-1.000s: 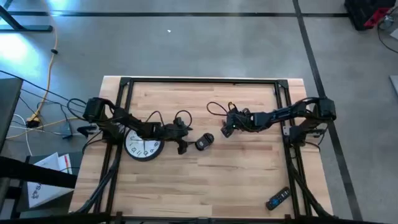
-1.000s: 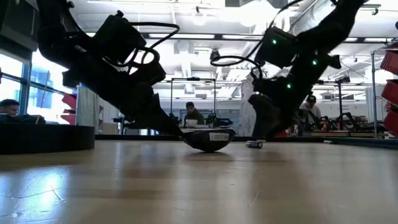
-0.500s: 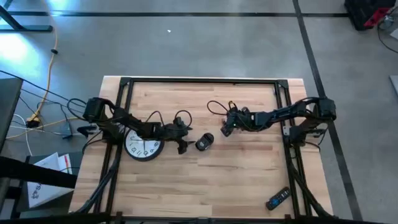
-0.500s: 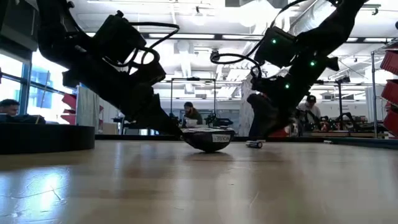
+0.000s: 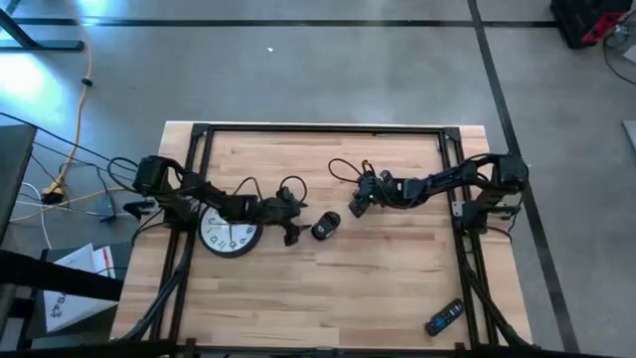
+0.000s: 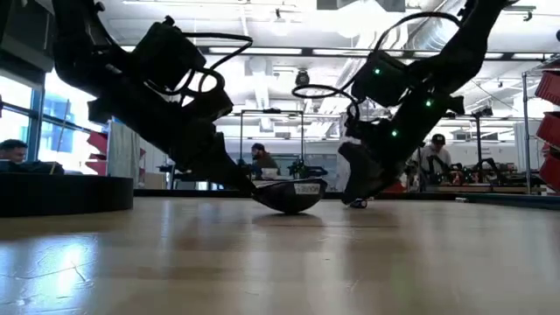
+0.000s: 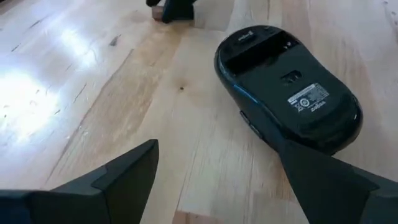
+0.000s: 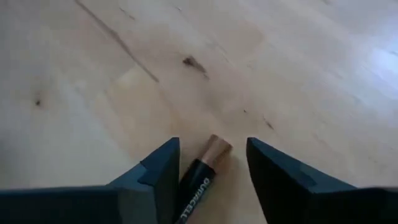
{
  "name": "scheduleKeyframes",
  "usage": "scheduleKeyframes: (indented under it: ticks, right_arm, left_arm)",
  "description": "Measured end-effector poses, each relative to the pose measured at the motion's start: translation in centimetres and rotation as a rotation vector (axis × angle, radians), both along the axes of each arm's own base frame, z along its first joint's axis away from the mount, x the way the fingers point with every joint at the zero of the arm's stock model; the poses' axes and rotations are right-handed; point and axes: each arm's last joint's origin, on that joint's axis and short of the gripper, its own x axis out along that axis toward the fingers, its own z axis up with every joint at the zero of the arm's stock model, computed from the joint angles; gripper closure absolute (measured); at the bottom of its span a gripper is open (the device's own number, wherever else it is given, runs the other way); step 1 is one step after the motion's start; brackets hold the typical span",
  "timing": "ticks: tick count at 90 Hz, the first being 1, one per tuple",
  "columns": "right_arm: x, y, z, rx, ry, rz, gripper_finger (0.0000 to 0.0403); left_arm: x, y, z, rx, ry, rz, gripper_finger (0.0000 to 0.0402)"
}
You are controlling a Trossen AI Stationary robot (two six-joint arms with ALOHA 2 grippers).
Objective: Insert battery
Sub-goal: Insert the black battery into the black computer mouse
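Near the left edge of the tabletop (image 5: 397,288) lies a wall clock (image 5: 228,234); the left claw (image 7: 217,180) gapes open just beside the upturned mouse (image 7: 287,90), whose white label is unreadable. Toward the middle, the right claw (image 8: 211,168) straddles a Duracell battery (image 8: 200,174) lying on the wood, fingers (image 8: 155,171) apart, not yet gripping.

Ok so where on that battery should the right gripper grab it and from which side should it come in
Probably across the black body of the battery, coming straight down from above. It lies flat on the wooden table, so only its rounded sides are free, and the right gripper already straddles it, open, one finger either side. Its copper end pokes out ahead; pinching mid-body should stop it swinging when lifted.
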Motion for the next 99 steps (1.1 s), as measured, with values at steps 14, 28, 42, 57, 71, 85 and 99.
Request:
scheduleKeyframes:
  ticks: [14,28,42,57,71,85,99]
  right_arm:
    - [-0.1,-0.2,-0.1,0.014,0.014,0.003,0.0281]
    - [-0.2,-0.1,-0.1,0.024,0.019,0.011,0.0289]
    - [-0.2,-0.1,-0.2,0.029,0.022,0.014,0.029]
    - [-0.3,-0.1,-0.1,0.034,0.033,0.009,0.029]
    - [-0.3,-0.1,-0.1,0.036,0.031,0.005,0.029]
    - [-0.4,-0.5,-0.1,0.041,0.029,-0.005,0.029]
    - [-0.5,-0.8,-0.1,0.053,0.026,-0.011,0.0291]
  left_arm:
    - [0.0,0.0,-0.2,-0.01,0.006,0.013,0.0084]
    - [0.8,-0.5,-0.6,-0.014,-0.021,0.022,0.0084]
    - [2.1,-1.4,-1.1,-0.028,0.001,-0.039,0.0084]
    - [2.4,-2.0,-1.4,-0.025,0.05,-0.071,0.0084]
    - [2.4,-1.9,-1.3,-0.021,0.053,-0.063,0.0084]
    - [2.4,-1.9,-1.4,-0.019,0.063,-0.06,0.0084]
    - [1.8,-1.8,-0.9,-0.009,0.12,-0.047,0.0084]
